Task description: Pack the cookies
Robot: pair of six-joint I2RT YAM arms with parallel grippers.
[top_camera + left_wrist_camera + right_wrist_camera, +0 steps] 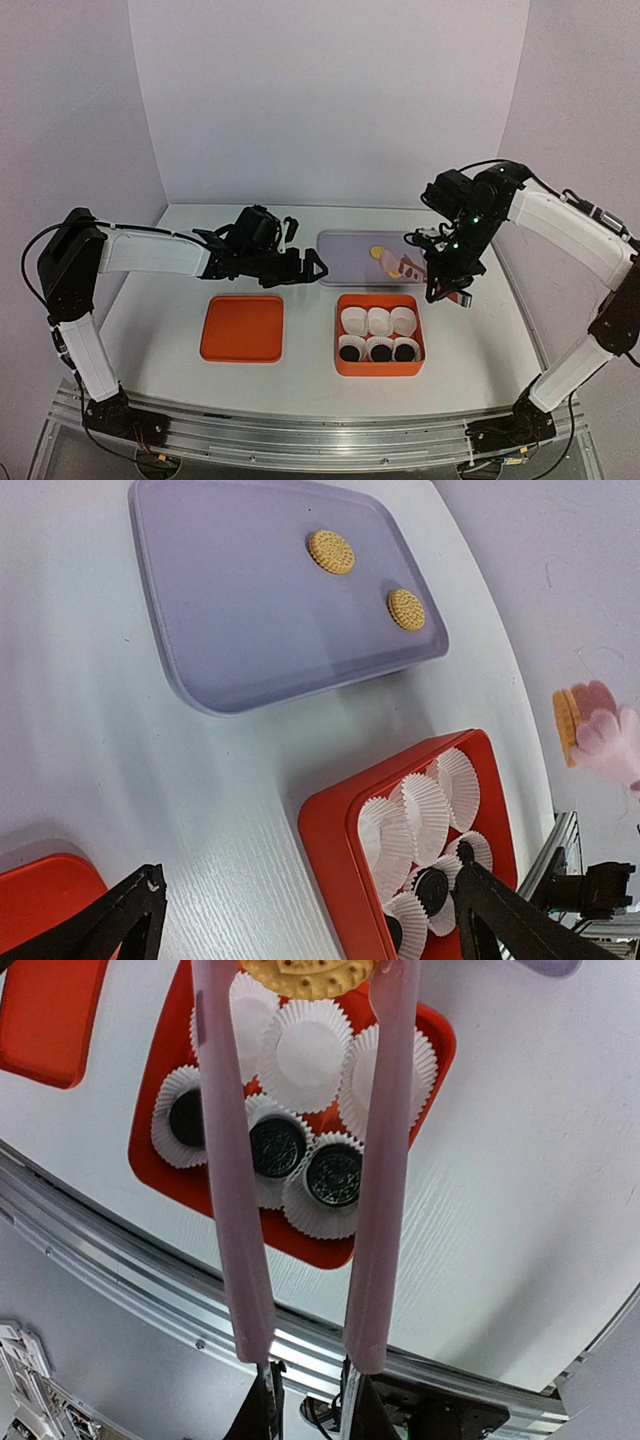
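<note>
My right gripper (452, 285) (308, 1405) is shut on long pink tongs (232, 1160) (408, 266). The tongs pinch a golden yellow cookie (305, 974) in the air above the orange box (378, 369); it also shows in the left wrist view (566, 725). Two more yellow cookies (330, 551) (406, 609) lie on the lavender tray (230, 610) (345, 245). Three black-brown cookies (277, 1144) (334, 1174) (186, 1117) sit in the near row of paper cups in the box (300, 1245). The far row of cups (378, 320) holds nothing. My left gripper (310, 268) (308, 880) is open and holds nothing, above the table left of the tray.
An orange lid (242, 328) lies flat left of the box; a corner of it shows in the left wrist view (40, 900). The metal rail (150, 1260) runs along the table's near edge. White walls close in the back and sides.
</note>
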